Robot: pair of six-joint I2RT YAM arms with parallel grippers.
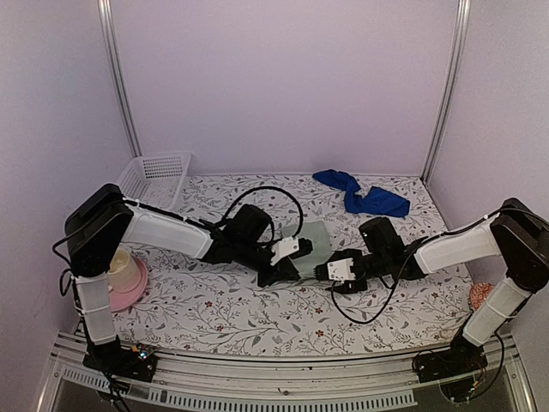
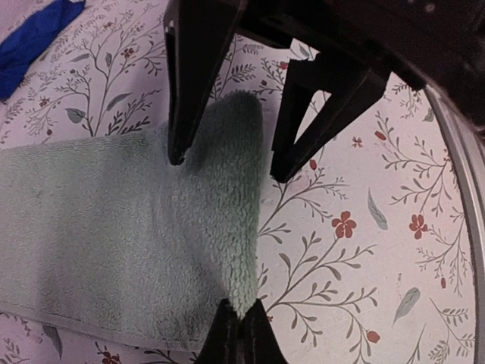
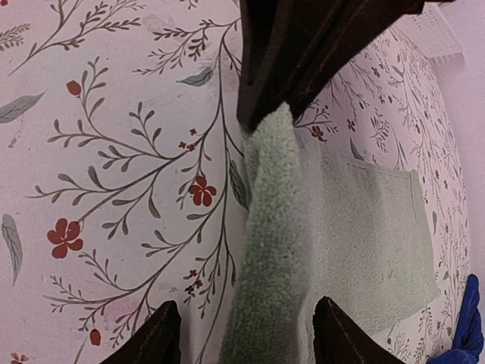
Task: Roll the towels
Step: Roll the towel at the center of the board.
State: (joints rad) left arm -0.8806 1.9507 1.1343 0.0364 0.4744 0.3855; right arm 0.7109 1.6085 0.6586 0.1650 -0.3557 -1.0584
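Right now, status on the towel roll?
Left hand shut on pale sage-green terry towel, at its lifted edge. Right hand open, straddling that ridge. Royal-blue cloth towel crumpled far right, untouched. No obstruction seen.

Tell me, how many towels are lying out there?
2. The pale green towel lies in the middle; the blue towel sits crumpled at the back right. A third could be hidden from view.

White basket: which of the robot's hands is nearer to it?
Left. The left hand pinches the green towel, well to the right of the white basket; the right hand straddles the same towel farther right.
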